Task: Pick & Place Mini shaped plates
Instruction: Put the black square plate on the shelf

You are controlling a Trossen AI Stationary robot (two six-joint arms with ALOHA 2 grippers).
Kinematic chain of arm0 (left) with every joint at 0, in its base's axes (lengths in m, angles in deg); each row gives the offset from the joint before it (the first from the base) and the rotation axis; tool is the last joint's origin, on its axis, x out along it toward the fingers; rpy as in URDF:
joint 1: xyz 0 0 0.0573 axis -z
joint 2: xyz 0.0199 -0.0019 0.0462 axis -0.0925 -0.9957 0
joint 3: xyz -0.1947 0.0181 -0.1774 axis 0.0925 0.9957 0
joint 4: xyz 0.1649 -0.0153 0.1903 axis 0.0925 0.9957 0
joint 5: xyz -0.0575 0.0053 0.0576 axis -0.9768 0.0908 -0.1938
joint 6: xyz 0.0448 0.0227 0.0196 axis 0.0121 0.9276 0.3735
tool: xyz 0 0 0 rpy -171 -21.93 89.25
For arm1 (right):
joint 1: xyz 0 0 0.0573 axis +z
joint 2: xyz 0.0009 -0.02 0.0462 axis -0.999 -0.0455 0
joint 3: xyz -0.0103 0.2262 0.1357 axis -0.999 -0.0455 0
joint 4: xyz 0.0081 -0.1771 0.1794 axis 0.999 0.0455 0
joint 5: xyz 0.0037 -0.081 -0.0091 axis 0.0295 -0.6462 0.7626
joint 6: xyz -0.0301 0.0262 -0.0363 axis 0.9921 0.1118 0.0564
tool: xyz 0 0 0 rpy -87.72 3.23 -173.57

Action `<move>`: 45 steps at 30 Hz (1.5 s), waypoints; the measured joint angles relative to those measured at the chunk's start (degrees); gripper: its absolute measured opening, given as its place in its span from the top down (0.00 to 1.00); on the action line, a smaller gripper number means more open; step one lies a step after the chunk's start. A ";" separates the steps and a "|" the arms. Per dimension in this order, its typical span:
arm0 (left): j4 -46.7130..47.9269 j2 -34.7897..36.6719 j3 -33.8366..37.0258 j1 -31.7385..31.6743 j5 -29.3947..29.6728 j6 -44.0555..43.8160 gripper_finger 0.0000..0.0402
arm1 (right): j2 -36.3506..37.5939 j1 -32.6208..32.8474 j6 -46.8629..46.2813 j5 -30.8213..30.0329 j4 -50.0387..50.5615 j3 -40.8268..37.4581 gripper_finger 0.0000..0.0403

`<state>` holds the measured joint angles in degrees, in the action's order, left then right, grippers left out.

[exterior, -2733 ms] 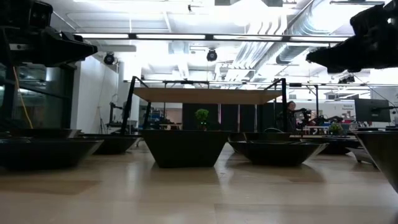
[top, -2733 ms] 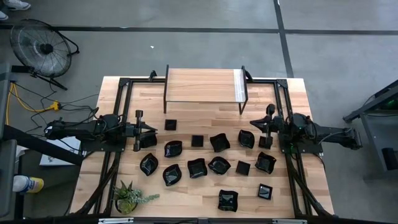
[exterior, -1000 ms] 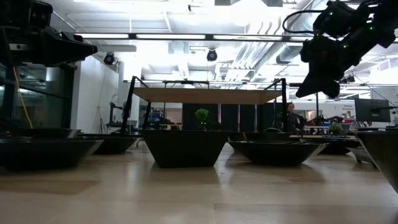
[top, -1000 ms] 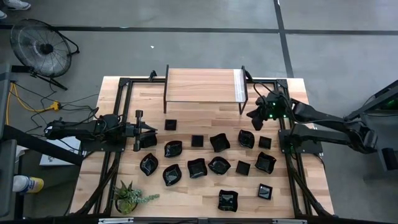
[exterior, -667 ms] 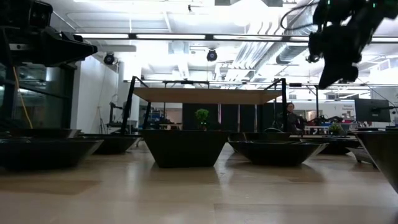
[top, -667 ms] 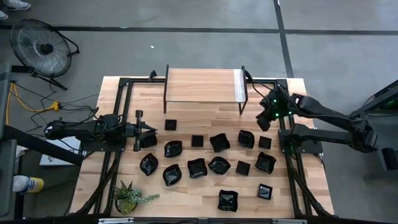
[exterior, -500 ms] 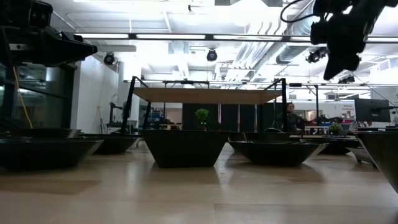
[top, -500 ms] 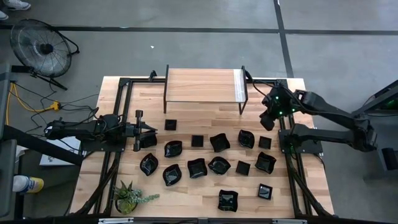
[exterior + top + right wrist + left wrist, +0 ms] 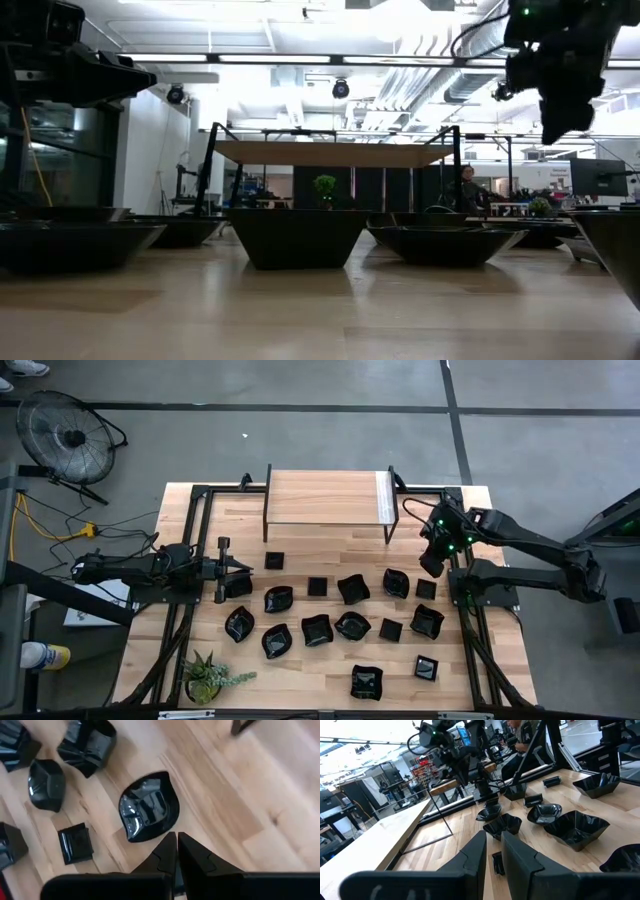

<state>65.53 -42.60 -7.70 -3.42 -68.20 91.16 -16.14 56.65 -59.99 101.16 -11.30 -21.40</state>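
Observation:
Several small glossy black mini shaped plates lie flat across the middle of the wooden table, among them a leaf-like one and a small square one. My right gripper hangs shut and empty above these two, pointing steeply down. In the right wrist view the leaf-like plate lies just ahead of its fingertips. My left gripper waits level at the table's left, its fingers a little apart, with nothing between them.
A raised wooden shelf on black legs stands at the far edge. A green potted plant sits at the near left corner. Black frame rails run along both sides of the table. Bare wood lies between shelf and plates.
My right gripper has lowered and tipped from a slight downward slant toward the table's left to pointing steeply down. Its tips have swung back toward the right and near edges, over the rightmost plates. It stays shut and empty. No plate has moved.

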 joint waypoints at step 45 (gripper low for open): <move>0.00 -0.01 0.00 0.00 0.00 0.00 0.86 | -29.45 0.57 -10.37 -1.11 6.23 -1.25 0.65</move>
<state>65.53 -42.61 -7.70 -3.42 -68.20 91.16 -45.58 57.21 -70.35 100.05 -5.07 -22.65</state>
